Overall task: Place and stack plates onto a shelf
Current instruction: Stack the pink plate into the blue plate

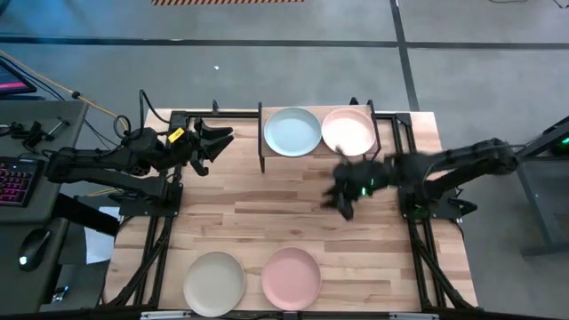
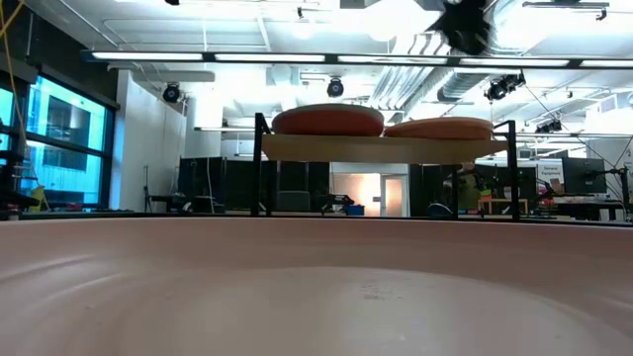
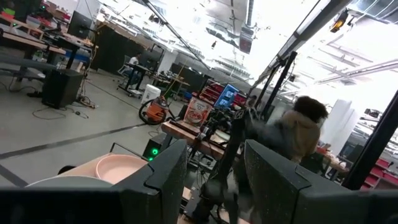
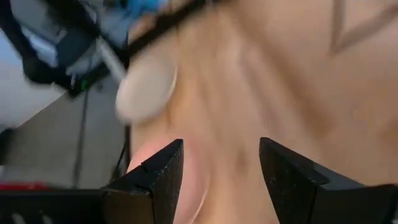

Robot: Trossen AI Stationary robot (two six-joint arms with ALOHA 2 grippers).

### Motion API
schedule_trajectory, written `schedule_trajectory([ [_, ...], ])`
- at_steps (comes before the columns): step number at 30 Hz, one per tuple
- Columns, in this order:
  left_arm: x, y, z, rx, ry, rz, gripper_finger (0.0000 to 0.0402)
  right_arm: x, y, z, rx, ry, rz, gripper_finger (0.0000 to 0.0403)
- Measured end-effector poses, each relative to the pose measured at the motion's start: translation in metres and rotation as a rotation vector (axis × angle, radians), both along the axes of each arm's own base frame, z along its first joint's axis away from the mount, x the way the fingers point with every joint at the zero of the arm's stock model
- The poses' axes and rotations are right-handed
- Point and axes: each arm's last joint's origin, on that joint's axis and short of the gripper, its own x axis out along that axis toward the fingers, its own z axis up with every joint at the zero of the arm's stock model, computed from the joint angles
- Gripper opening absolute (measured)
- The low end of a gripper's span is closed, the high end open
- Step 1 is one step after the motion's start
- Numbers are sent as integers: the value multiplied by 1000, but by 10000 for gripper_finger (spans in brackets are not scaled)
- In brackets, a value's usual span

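Observation:
The shelf (image 1: 263,142) stands at the table's far middle, its board (image 2: 381,147) carrying two stacks. A pale blue plate (image 1: 292,132) lies on a red one (image 2: 327,120), and a pale peach plate (image 1: 348,131) on a terracotta one (image 2: 440,128). A cream plate (image 1: 214,282) and a pink plate (image 1: 291,277) lie flat near the front edge. My right gripper (image 1: 342,201) hangs open over mid-table, in front of the shelf's right end, blurred, with nothing between its fingers (image 4: 221,155). My left gripper (image 1: 213,138) waits open, raised, left of the shelf.
Bare wood lies between the shelf and the two front plates. The pink plate (image 2: 316,287) fills the low view's foreground. A desk with a keyboard (image 1: 13,178) stands off the table's left. A person (image 3: 292,134) shows in the room beyond.

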Motion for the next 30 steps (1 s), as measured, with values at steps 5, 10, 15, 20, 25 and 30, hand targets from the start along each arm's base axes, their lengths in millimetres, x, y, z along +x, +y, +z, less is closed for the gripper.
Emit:
schedule_trajectory([
  [5, 0, 0, 0, 0, 0, 0, 152, -10, 37, -58, 250, 119, -41, 193],
  [10, 0, 0, 0, 0, 0, 0, 152, 4, 68, -79, 306, 241, -21, 193],
  [15, 0, 0, 0, -2, -1, 0, 152, 40, 86, -98, 244, 346, 35, 193],
  [20, 0, 0, 0, -2, -1, 0, 152, 66, 100, -129, 233, 448, 75, 193],
  [25, 0, 0, 0, -2, -1, 0, 152, 80, 111, -149, 233, 510, 61, 193],
  [30, 0, 0, 0, -1, 0, 0, 152, 84, 122, -157, 221, 527, 61, 193],
])
